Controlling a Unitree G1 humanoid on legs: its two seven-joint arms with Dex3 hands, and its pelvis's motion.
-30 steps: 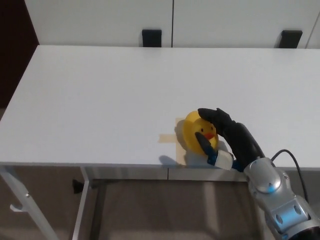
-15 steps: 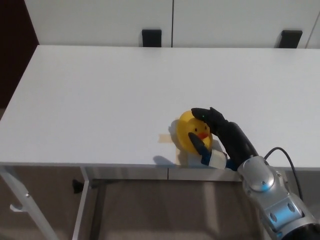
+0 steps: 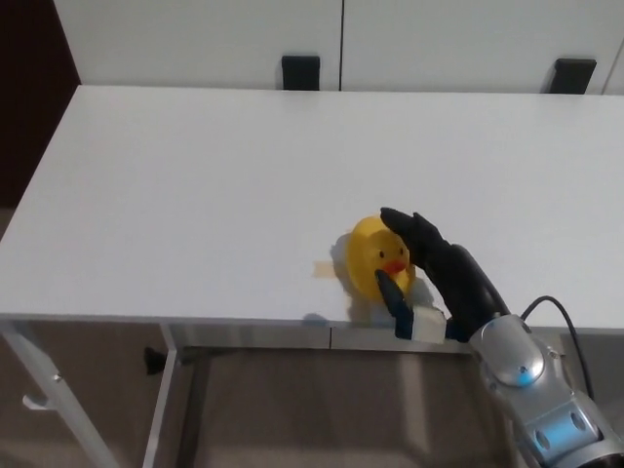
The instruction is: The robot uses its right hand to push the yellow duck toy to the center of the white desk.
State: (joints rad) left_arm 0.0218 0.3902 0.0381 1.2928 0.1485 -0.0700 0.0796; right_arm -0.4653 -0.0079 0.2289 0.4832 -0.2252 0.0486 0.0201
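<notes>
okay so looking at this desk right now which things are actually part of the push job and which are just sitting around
Part of the job:
yellow duck toy
right hand, fingers against the duck
white desk

Just there:
tan tape mark beside the duck
two black brackets behind the desk's far edge
desk leg

Glossy plastic duck (image 3: 375, 255) on smooth matt desk (image 3: 214, 185)

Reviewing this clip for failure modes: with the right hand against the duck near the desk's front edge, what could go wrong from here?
1. The yellow duck toy sits close to the white desk's front edge; a sideways slip could drop it off.
2. The right hand is open around the round duck, with its fingers on one side and thumb on the other, so the duck might roll or spin away instead of moving toward the center.
</notes>
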